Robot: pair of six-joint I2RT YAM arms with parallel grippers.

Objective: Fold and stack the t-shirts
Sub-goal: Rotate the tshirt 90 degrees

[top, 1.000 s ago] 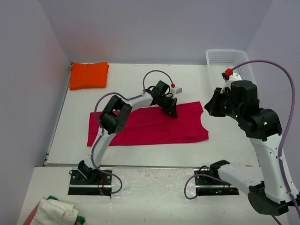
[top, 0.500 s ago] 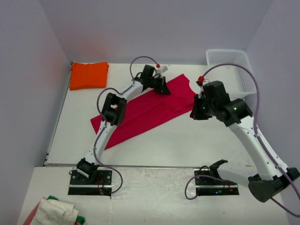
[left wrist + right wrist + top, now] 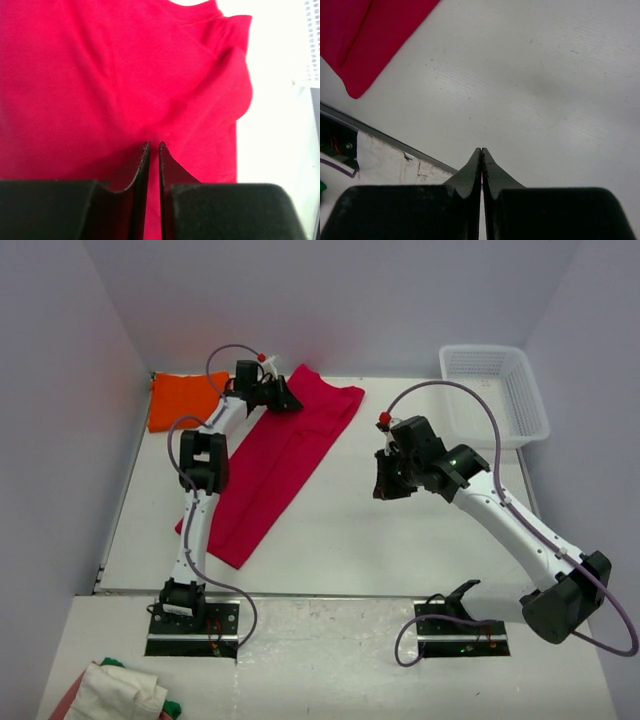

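Observation:
The crimson-red t-shirt (image 3: 280, 455) lies folded as a long strip, running diagonally from the back centre toward the front left. My left gripper (image 3: 285, 398) sits at its far end, right beside the folded orange t-shirt (image 3: 180, 400) in the back left corner. In the left wrist view the jaws of the left gripper (image 3: 154, 145) stand a thin slit apart with red cloth (image 3: 110, 75) filling the slit and creases running to the tips. My right gripper (image 3: 385, 485) hovers shut and empty over bare table right of the red shirt. In the right wrist view, the right gripper (image 3: 481, 149) is well away from the corner of the shirt (image 3: 365, 35).
A white plastic basket (image 3: 495, 390) stands at the back right; its edge also shows in the left wrist view (image 3: 314, 40). A bundle of white and red cloth (image 3: 115, 692) lies off the table at the front left. Purple walls close the left, back and right.
The left gripper has dragged the red shirt's far end from the table's middle to the back left, swinging the shirt diagonal. The right arm reached forward and left, lower over the table.

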